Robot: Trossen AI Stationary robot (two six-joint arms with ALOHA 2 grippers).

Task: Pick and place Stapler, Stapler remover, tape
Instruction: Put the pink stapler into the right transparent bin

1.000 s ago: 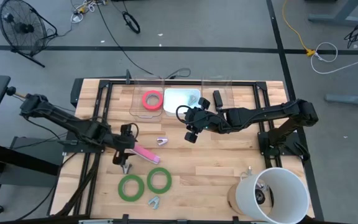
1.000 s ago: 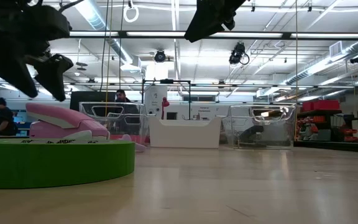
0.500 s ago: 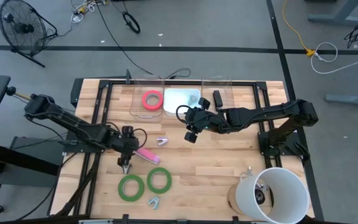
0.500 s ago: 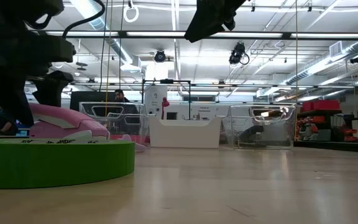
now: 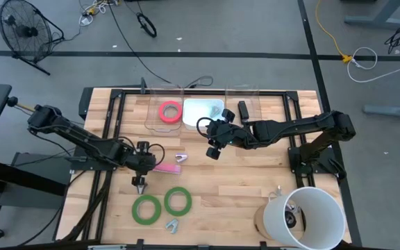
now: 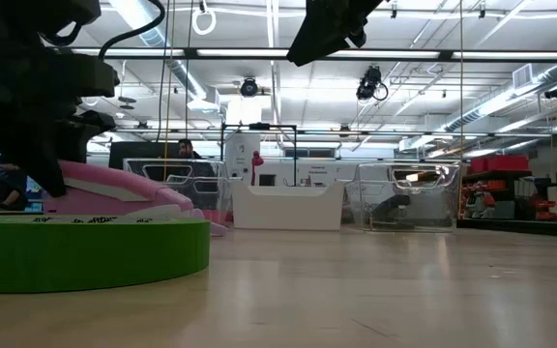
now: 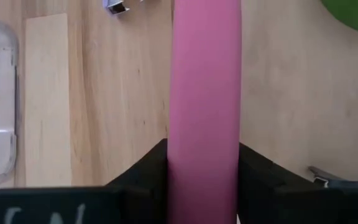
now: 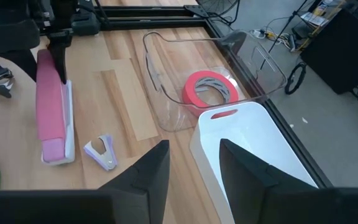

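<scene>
A pink stapler [image 5: 165,168] lies flat on the table at centre left, and my left gripper [image 5: 144,171] is shut on its left end. Two green tape rolls [image 5: 146,209] [image 5: 178,201] lie flat nearer the front edge. A red tape roll [image 5: 170,111] lies in a clear bin [image 5: 151,118] at the back. One stapler remover [image 5: 180,158] lies just beyond the stapler, and another [image 5: 171,224] lies near the front edge. My right gripper [image 5: 214,150] hovers open near the table's middle, holding nothing. My left gripper pinches the stapler's two long sides [image 7: 173,155] between its two fingers [image 7: 146,169], at the end toward the table's left. The fingers come from above, pointing down, one on each side of the stapler. The stapler lies on the table with its other end [image 8: 56,152] free.
A white bin [image 5: 203,110] stands at the back centre. Beside it is a second clear bin [image 5: 245,104] with a dark object inside. A white bucket [image 5: 304,217] stands at the front right. Bare wood lies between the stapler and the bucket.
My left gripper has come down over the stapler's left end, moving a little toward the table's right, and has shut on it. The stapler's free end has swung slightly toward the far edge. The stapler now lies more squarely across the table.
</scene>
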